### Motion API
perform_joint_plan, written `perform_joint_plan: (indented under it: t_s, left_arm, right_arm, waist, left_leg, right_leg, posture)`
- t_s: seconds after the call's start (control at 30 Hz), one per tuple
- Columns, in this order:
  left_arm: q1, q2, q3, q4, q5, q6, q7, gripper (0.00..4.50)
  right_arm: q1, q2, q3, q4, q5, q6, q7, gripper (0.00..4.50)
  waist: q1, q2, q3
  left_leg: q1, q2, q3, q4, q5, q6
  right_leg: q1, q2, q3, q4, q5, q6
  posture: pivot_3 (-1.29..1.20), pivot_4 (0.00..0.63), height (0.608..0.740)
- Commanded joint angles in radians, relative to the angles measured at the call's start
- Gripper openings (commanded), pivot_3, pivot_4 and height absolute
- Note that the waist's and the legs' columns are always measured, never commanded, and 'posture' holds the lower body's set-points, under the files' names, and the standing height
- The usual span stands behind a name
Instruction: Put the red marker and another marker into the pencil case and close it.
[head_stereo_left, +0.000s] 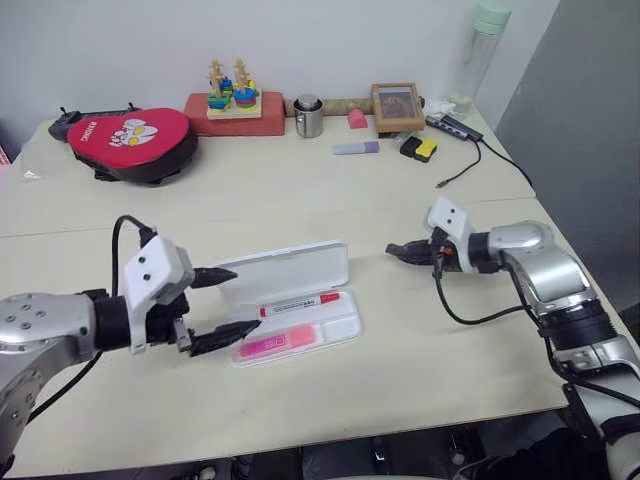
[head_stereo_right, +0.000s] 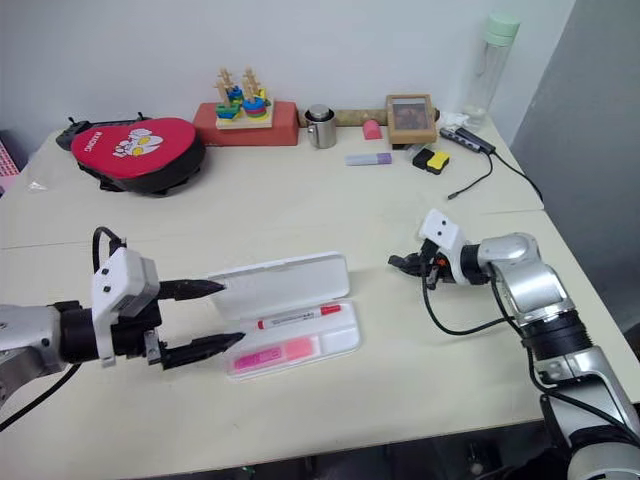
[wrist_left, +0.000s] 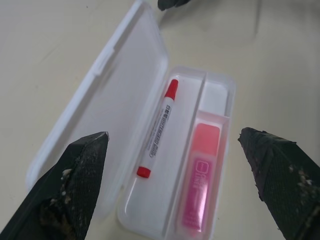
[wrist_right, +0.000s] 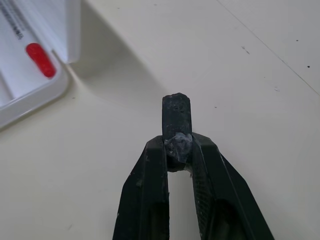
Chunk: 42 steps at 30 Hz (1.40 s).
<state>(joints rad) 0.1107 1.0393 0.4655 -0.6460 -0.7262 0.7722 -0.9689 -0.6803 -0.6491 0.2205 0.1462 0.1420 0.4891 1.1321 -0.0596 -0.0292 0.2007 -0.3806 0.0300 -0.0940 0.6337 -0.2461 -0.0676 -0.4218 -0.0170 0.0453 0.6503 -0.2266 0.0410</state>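
Both the red marker (head_stereo_left: 300, 302) and the pink highlighter (head_stereo_left: 275, 343) lie in the open pencil case (head_stereo_left: 300, 268) just beyond the wide-open, empty left hand (head_stereo_left: 222, 306), while the right hand (head_stereo_left: 404, 251), shut and empty, hangs well apart, so only closing remains.

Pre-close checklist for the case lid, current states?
1. Slim white red-capped marker lies in the white plastic pencil case tray: ok.
2. Flat pink highlighter lies in its own compartment: ok.
3. Lid shut: not ok, it stands open.
4. Left end effector open, at the case's left end: ok.
5. Right end effector shut, empty, apart from the case: ok.
6. Nothing sticking above the tray rim: ok.
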Motion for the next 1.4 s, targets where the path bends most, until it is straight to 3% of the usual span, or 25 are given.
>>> perform_joint_plan:
  t_s: [0.03,0.13,0.33,0.73,1.07,1.13,1.4]
  left_arm:
    - [0.016,0.026,0.065,-0.017,-0.023,-0.006,-0.047,4.5]
    - [0.051,0.05,0.084,0.005,0.0,-0.022,-0.106,4.5]
    - [0.024,0.055,0.033,0.052,0.045,-0.064,-0.106,4.5]
    - [-0.088,0.061,-0.095,0.141,0.109,-0.118,-0.115,4.5]
    - [-0.067,0.061,-0.082,0.144,0.128,-0.124,-0.117,4.5]
    - [-0.068,0.059,-0.084,0.146,0.131,-0.125,-0.114,4.5]
    - [-0.068,0.046,-0.091,0.142,0.133,-0.125,-0.101,4.5]
  right_arm:
    - [0.013,-0.054,-0.008,-0.123,0.062,0.013,0.106,0.29]
    - [0.03,-0.099,0.002,-0.221,0.121,0.008,0.218,0.29]
    - [0.046,-0.077,0.059,-0.34,0.158,0.01,0.254,0.29]
    - [0.035,0.101,0.233,-0.27,0.033,-0.091,0.148,0.29]
    - [0.059,0.126,0.274,-0.241,-0.022,-0.137,0.129,0.29]
    - [0.059,0.122,0.276,-0.222,-0.034,-0.158,0.129,0.98]
    - [0.027,0.128,0.221,-0.226,0.0,-0.129,0.13,2.61]
  waist:
    - [0.002,0.0,0.0]
    - [0.003,0.0,0.0]
    - [0.002,0.0,0.0]
    - [0.003,0.0,0.0]
    - [0.003,0.0,0.0]
    - [0.003,0.0,0.0]
    - [0.003,0.0,0.0]
  left_leg:
    - [0.0,0.0,0.0,0.0,0.0,0.0]
    - [0.0,0.0,0.0,0.0,0.0,0.0]
    - [0.0,0.0,0.0,0.0,0.0,0.0]
    - [0.0,0.0,0.0,0.0,0.0,0.0]
    - [0.0,0.0,0.0,0.0,0.0,0.0]
    - [0.0,0.0,0.0,0.0,0.0,0.0]
    - [0.0,0.0,-0.001,0.0,0.0,0.0]
  right_leg:
    - [0.0,0.0,0.0,0.0,0.0,0.0]
    - [0.0,0.0,0.0,-0.001,0.0,0.0]
    - [0.0,0.0,0.0,0.0,0.0,0.0]
    - [0.0,0.0,-0.001,0.0,0.0,0.0]
    - [0.0,0.0,-0.001,0.0,0.0,0.0]
    - [0.0,0.0,-0.001,0.0,0.0,0.0]
    - [0.0,0.0,-0.001,0.0,0.0,0.0]
  posture:
    - [0.0,0.15,0.74]
    - [0.0,0.15,0.74]
    - [0.0,0.15,0.74]
    - [0.0,0.15,0.74]
    - [0.0,0.15,0.74]
    - [0.0,0.15,0.74]
    - [0.0,0.15,0.74]
